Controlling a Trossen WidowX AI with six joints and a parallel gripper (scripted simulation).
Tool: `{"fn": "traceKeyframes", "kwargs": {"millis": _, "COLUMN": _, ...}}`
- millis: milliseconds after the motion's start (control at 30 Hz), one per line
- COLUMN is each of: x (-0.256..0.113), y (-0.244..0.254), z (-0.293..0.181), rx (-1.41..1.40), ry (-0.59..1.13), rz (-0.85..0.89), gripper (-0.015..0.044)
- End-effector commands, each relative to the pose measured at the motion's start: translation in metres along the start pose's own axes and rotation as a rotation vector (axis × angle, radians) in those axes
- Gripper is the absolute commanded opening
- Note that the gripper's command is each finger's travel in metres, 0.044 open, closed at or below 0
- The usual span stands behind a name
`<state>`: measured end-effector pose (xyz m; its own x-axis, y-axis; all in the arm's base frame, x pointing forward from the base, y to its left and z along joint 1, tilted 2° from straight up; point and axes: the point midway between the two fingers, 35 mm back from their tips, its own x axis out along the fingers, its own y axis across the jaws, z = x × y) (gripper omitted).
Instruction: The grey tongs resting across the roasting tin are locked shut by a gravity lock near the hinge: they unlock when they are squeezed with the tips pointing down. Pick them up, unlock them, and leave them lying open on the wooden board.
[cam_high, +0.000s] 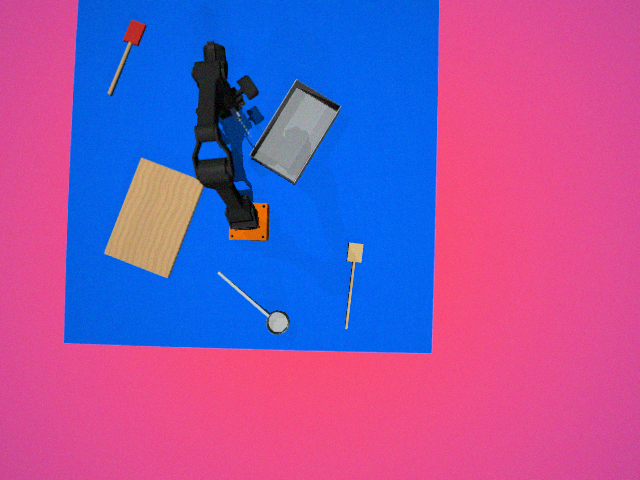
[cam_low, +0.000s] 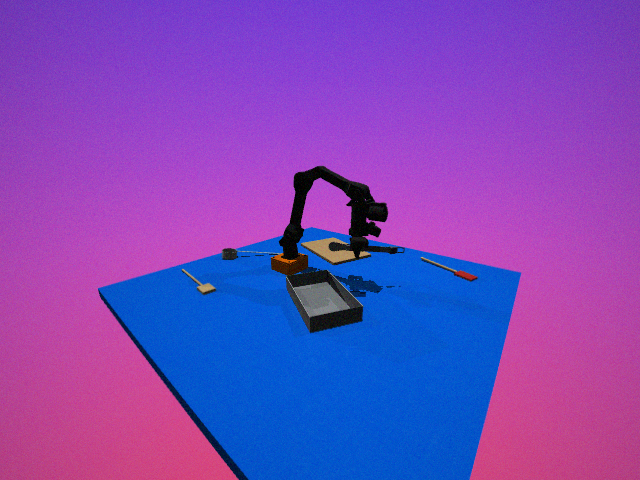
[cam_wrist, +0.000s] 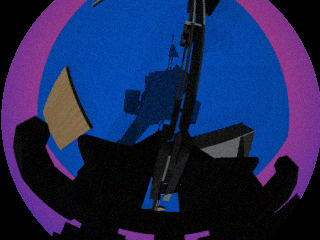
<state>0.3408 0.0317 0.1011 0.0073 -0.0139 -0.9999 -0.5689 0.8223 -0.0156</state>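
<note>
My gripper (cam_low: 356, 255) (cam_wrist: 167, 135) points down and is shut on the grey tongs (cam_high: 244, 124) (cam_low: 382, 249) (cam_wrist: 192, 75), holding them in the air beside the roasting tin. The tongs are about level in the exterior view. Their arms look close together; the lock is too small to make out. In the top view the arm hides most of the tongs. The grey roasting tin (cam_high: 320, 121) (cam_low: 336, 318) (cam_wrist: 227, 149) stands on the blue table with nothing across it. The wooden board (cam_high: 152, 217) (cam_low: 319, 249) (cam_wrist: 65, 115) lies flat on the other side of the arm, with nothing visible on it.
A red-headed spatula (cam_high: 134, 32) (cam_low: 466, 275) lies beyond the board. A pale wooden spatula (cam_high: 355, 252) (cam_low: 205, 288) and a round long-handled pan (cam_high: 277, 322) (cam_low: 229, 253) lie on the base's other side. The arm's orange base (cam_high: 263, 222) (cam_low: 289, 264) stands between board and tin.
</note>
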Motion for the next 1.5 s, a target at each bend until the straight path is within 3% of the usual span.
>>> {"fn": "traceKeyframes", "kwargs": {"millis": 0, "x": 0.0, "y": 0.01, "z": 0.006, "rx": -0.166, "ry": -0.005, "rz": 0.003, "gripper": -0.015}}
{"fn": "traceKeyframes", "kwargs": {"millis": 1467, "x": -0.001, "y": 0.124, "z": 0.042, "rx": -2.046, "ry": -0.019, "rz": 0.002, "gripper": -0.015}}
